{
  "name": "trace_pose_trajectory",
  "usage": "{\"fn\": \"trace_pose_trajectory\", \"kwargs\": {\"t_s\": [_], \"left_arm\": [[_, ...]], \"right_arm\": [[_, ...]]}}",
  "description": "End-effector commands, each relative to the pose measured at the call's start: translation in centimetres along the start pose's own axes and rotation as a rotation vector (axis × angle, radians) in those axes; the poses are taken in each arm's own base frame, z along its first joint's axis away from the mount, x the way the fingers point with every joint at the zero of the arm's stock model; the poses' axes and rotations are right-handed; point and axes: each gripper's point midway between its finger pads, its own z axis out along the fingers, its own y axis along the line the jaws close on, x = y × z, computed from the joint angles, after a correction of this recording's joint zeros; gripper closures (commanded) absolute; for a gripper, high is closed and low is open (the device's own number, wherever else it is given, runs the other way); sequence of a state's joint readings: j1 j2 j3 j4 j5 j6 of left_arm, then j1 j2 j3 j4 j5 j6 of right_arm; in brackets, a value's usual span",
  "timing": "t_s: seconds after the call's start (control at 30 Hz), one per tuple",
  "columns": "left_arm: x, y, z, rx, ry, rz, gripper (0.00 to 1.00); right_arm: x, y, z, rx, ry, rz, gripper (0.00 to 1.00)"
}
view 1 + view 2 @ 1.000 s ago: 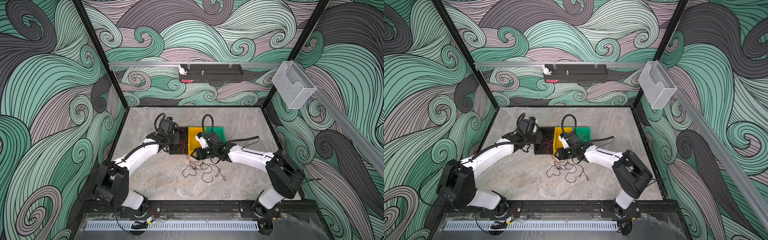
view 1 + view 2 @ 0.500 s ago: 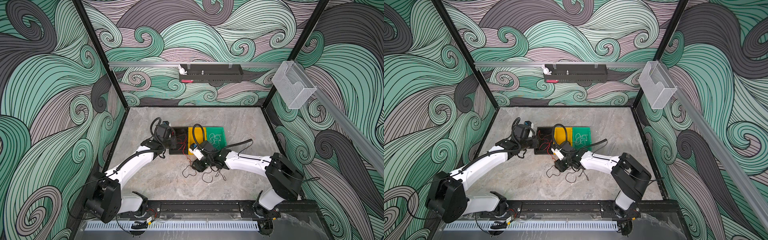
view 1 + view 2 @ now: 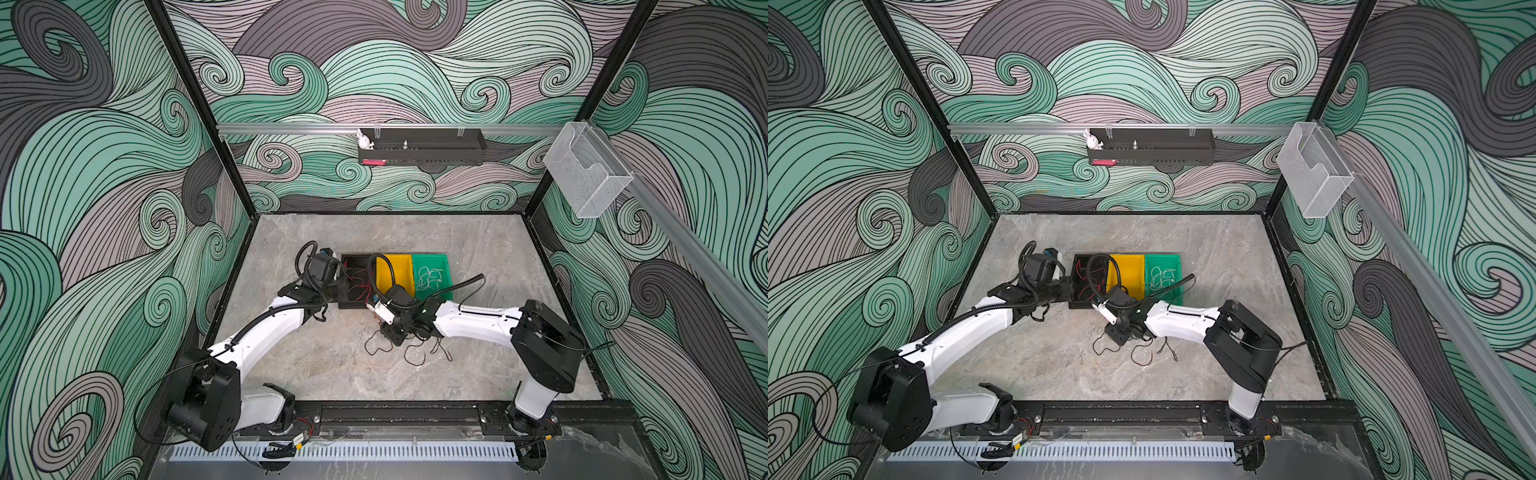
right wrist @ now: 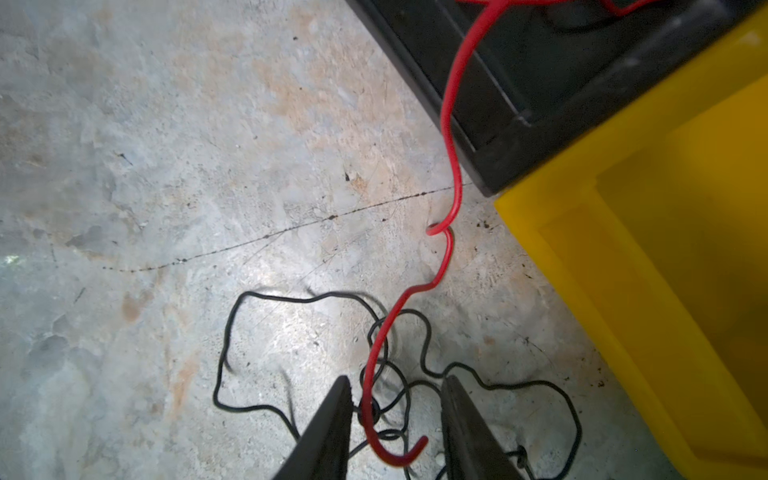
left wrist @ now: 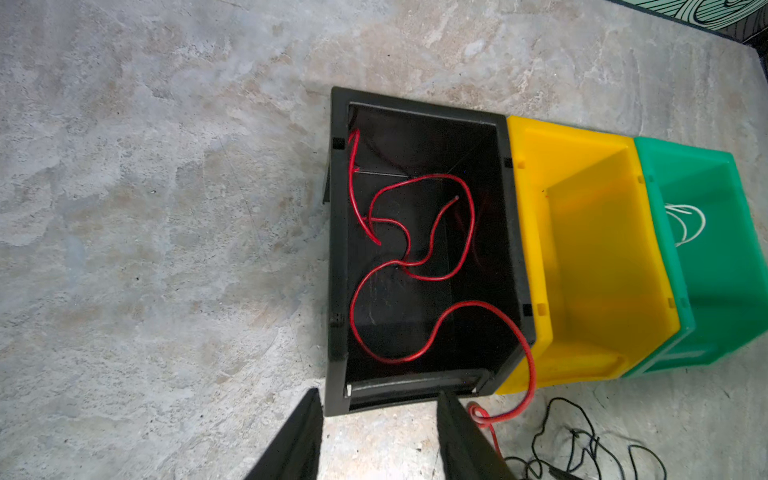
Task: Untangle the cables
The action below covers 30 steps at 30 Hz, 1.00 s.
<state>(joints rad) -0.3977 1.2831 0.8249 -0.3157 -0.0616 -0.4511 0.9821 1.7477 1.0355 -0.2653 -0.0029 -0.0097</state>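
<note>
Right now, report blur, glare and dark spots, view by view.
Right wrist view: a bright glare patch on the table among the black cables, one loop smeared; the yellow bin is soft. Left wrist view: sharp, the black bin dark inside yet the red cable reads clearly. Both top views: evenly lit, everything small.

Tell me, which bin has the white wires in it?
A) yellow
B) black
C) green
C: the white wires lie curled inside the green bin, while the black bin holds red wire and the yellow bin looks empty.
</note>
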Motion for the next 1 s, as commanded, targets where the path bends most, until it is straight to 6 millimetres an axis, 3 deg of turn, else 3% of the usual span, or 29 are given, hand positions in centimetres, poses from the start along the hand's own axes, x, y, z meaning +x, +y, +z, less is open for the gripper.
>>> {"fn": "trace_pose_trajectory", "kwargs": {"t_s": [0.0,0.23,0.5,0.63,0.83,0.97], "left_arm": [[-0.5,0.0,-0.5,0.016,-0.021,-0.025,0.52],[-0.4,0.3,-0.7,0.013,-0.026,-0.033,0.52],[-0.3,0.5,-1.0,0.015,-0.03,-0.036,0.53],[-0.2,0.6,-1.1,0.016,-0.031,-0.041,0.53],[-0.2,0.9,-1.3,0.013,-0.038,-0.047,0.53],[-0.2,1.1,-1.4,0.015,-0.046,-0.061,0.53]], "right_arm": [[-0.3,-0.3,-0.2,0.038,0.007,-0.031,0.69],[-0.7,-0.5,-1.0,0.061,-0.001,-0.034,0.85],[-1.4,-0.5,-1.9,0.061,-0.005,-0.04,0.82],[-1.5,-0.3,-2.1,0.056,-0.011,-0.041,0.96],[-2.4,-0.6,-3.3,0.072,-0.031,-0.034,0.98],[-4.0,-1.1,-4.7,0.092,-0.07,-0.016,0.98]]}}
